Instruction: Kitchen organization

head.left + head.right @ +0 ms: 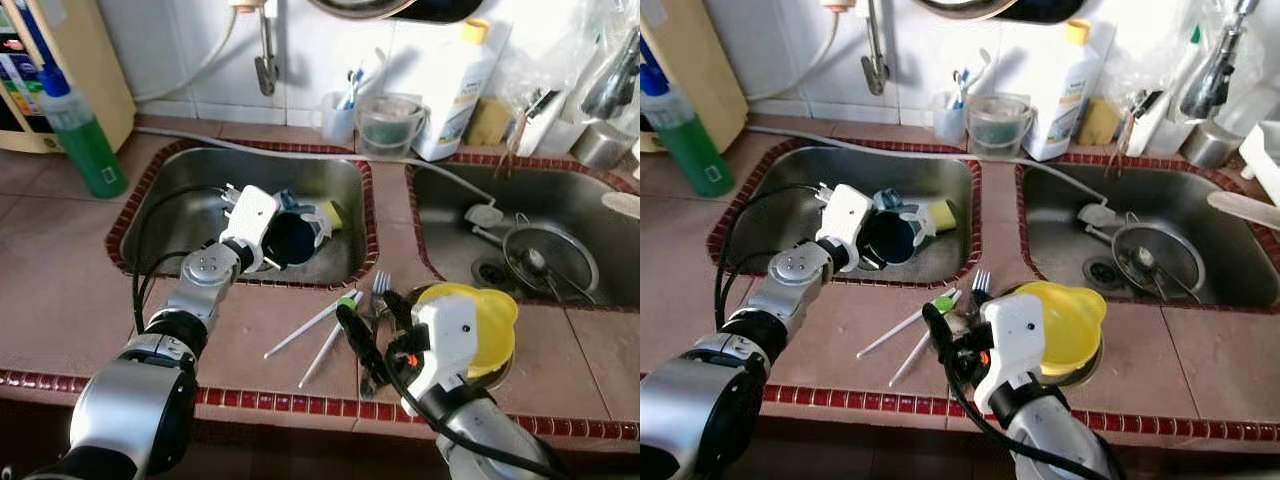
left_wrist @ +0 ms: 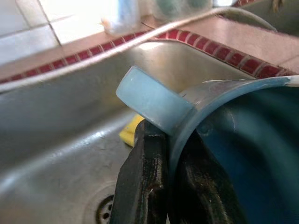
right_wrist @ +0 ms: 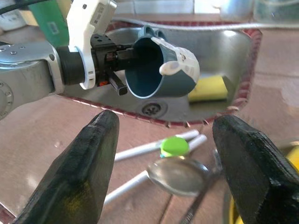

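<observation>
My left gripper [image 1: 278, 242] is shut on the rim of a blue mug [image 1: 297, 238] beside its handle. It holds the mug on its side above the left sink [image 1: 175, 195]. In the left wrist view the two fingers [image 2: 142, 186] pinch the mug wall [image 2: 243, 140]. A yellow sponge [image 1: 331, 213] lies in the sink behind the mug. My right gripper [image 1: 373, 322] is open over the counter, above a spoon [image 3: 177, 175], a fork [image 1: 380, 283], two white sticks [image 1: 310, 338] and a green cap [image 3: 174, 145]. A yellow bowl [image 1: 492, 315] sits right of that gripper.
A green bottle [image 1: 85, 140] stands left of the sink. The right sink [image 1: 590, 215] holds a round strainer [image 1: 550, 260]. A white detergent bottle [image 1: 455, 85], a clear cup [image 1: 390, 125] and a tap [image 1: 265, 60] line the back wall.
</observation>
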